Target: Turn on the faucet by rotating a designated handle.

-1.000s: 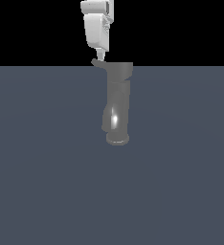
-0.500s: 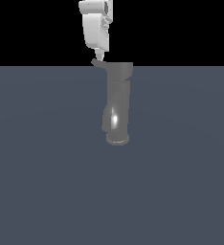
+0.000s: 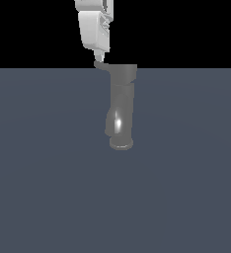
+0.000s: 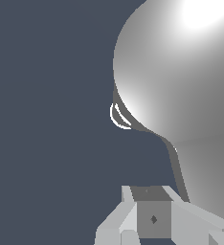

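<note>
The faucet (image 3: 121, 106) is a grey glossy upright cylinder with a flared base, a wider top cap and a stubby spout low on the exterior view's left. Its handle (image 3: 102, 65) is a thin short lever projecting from the cap toward the exterior view's left. My white gripper (image 3: 100, 59) hangs straight down over the handle's tip, its fingers together and its tip touching or just above the lever. In the wrist view the shiny cap of the faucet (image 4: 181, 72) fills the right half of the frame and the handle (image 4: 179, 167) runs as a dark strip to my gripper (image 4: 150, 192).
The faucet stands on a flat dark grey-blue surface (image 3: 48, 188) that spreads out on all sides. Nothing else shows on it.
</note>
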`<state>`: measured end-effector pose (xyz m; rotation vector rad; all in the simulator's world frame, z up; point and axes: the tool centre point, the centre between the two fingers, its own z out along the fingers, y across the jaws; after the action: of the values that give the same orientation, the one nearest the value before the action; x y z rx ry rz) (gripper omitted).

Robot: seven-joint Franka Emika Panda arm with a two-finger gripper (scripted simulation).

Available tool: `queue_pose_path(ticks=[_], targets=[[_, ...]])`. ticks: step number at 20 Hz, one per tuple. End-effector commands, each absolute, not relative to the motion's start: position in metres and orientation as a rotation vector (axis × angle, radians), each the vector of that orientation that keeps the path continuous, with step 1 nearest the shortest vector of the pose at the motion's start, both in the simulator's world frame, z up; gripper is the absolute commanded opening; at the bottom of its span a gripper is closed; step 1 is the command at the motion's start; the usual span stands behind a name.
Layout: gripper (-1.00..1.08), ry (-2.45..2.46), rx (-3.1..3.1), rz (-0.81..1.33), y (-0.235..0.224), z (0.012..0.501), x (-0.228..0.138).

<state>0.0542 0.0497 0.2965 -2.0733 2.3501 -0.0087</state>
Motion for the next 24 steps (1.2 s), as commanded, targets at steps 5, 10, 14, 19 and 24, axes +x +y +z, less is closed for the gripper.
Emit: queue_pose_path(ticks=[5,10,14,19,24], targets=[[-1.00,2.352,-2.083,0.000,0.060,0.296,0.031],[-1.00,2.347,-2.078,-0.004,0.061,0.296,0.028],[-1.00,2.348,-2.079,-0.004,0.057,0.296,0.017],[-1.00,2.349,-2.080,-0.003,0.052,0.296,0.002],[-1.00,2.350,-2.080,-0.002,0.047,0.296,-0.012]])
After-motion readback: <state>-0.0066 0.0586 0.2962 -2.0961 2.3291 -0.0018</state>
